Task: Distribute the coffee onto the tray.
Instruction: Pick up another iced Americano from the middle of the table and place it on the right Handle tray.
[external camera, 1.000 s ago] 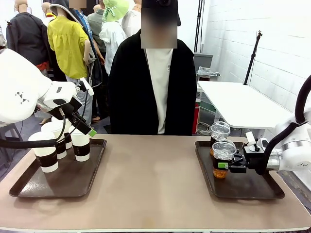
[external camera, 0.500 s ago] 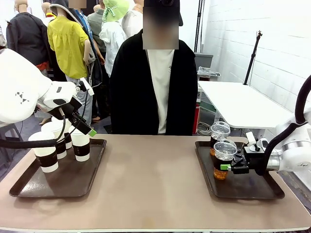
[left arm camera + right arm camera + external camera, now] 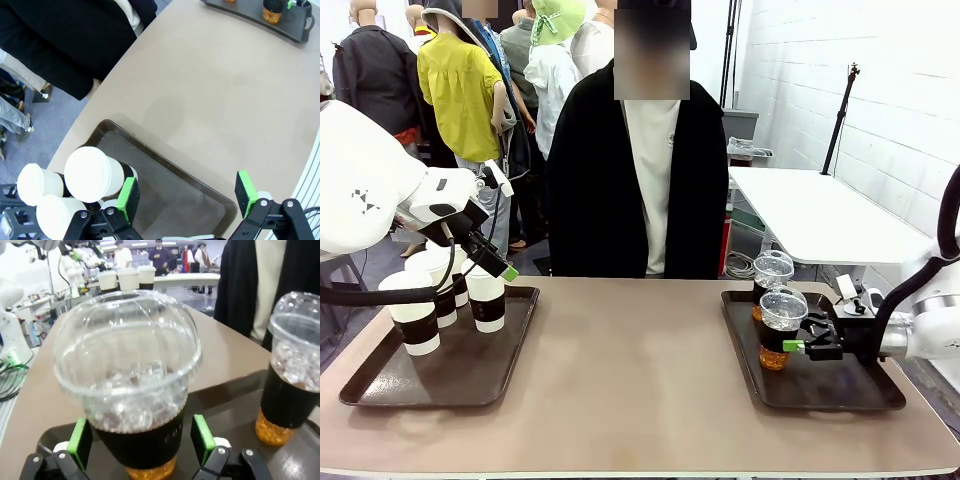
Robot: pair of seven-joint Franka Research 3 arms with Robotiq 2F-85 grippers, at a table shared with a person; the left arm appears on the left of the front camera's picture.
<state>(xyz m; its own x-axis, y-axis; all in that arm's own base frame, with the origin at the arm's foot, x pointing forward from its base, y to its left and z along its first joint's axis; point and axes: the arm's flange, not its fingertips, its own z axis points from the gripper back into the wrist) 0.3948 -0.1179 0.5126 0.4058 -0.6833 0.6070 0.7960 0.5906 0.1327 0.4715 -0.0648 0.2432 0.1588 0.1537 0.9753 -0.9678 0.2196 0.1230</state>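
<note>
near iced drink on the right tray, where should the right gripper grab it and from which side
Grip the near iced drink on its black-sleeved middle, below the dome lid. The lid looks thin and wider than the body, so it would likely flex or pop off. Come in level from the robot's right, where the open right gripper already stands with a pad on each side; the far iced drink blocks the far side.

Dome-lidded iced drink point(image 3: 131, 390) stands upright on dark tray point(image 3: 220, 412), between spread green pads point(image 3: 202, 438), untouched. Second iced cup point(image 3: 292, 375) stands apart, farther back.
</note>
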